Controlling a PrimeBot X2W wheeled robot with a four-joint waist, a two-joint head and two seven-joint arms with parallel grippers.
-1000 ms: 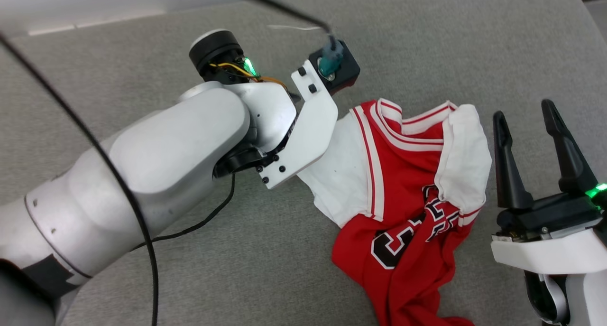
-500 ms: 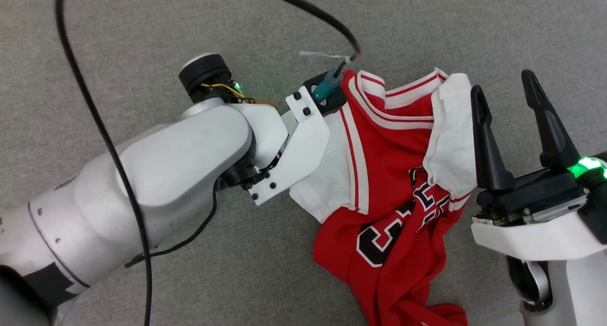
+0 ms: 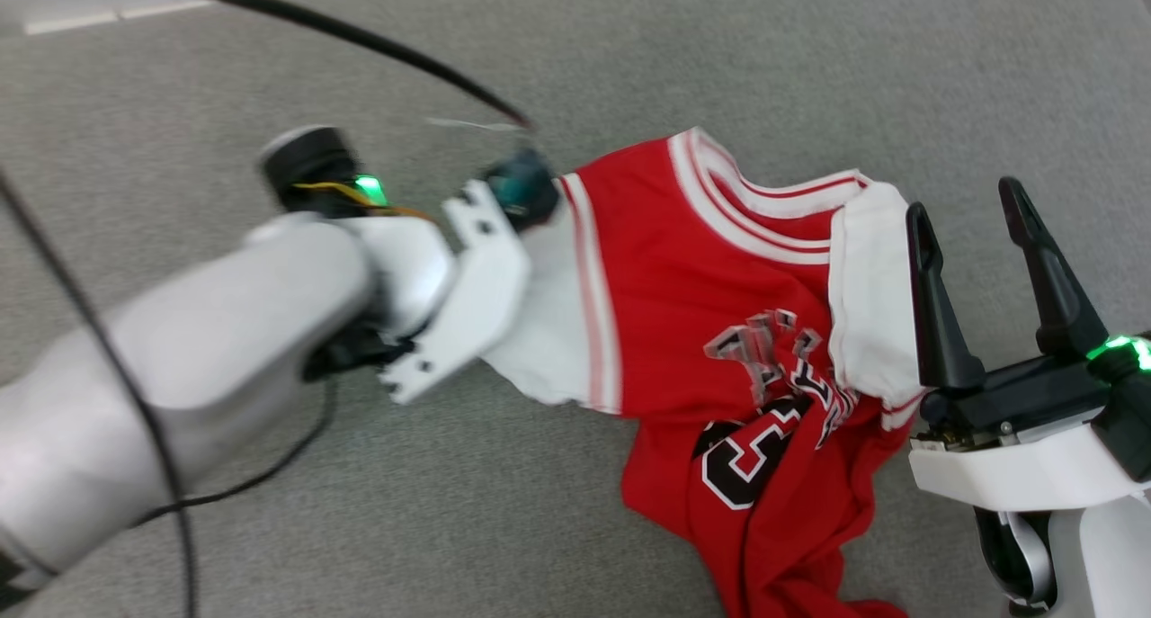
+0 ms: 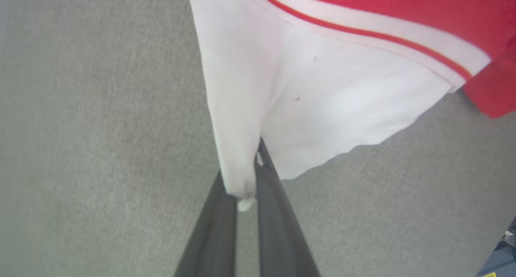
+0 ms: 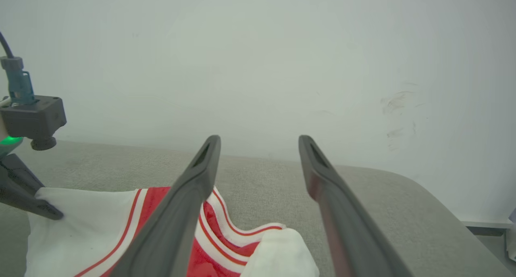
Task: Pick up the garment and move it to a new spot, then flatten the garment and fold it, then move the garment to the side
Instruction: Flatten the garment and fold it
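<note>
**While the left tool pinches a sleeve, the jersey lies mostly on the surface**

As it lies now, the jersey (image 3: 719, 330) is bunched near the middle of the grey surface (image 3: 360, 528). It is chest up, with the number creased and the hem trailing toward the head view's bottom edge. One white sleeve (image 4: 322, 99) is drawn taut toward the robot's left. The other sleeve (image 3: 868, 303) is flopped over the chest, next to the right tool.

Left tool (image 4: 250, 180): fingers together, clamped on the edge of the taut sleeve.
Right tool (image 3: 967, 204): fingers wide apart with nothing between them, just beside the jersey's right edge.

Progress, my reading: the first grasp is made and the pick-up is only beginning. Most of the cloth rests on the surface. Moving it to a new spot, flattening, folding and setting aside are all left to do.

Views compared:
- **Head view:** gives most of the jersey and both arms, but the left forearm covers the pinch and that side is blurred.
- **Left wrist view:** supplies the pinch itself. Cloth is nipped between the dark fingers, a small tuft pokes out below them, and the sleeve hangs clear with shadow under it.
- **Right wrist view:** looks low across the collar between its open fingers. It adds the left arm's camera block (image 5: 32, 115) and a pale wall (image 5: 258, 47) behind the surface's rounded far edge.
</note>
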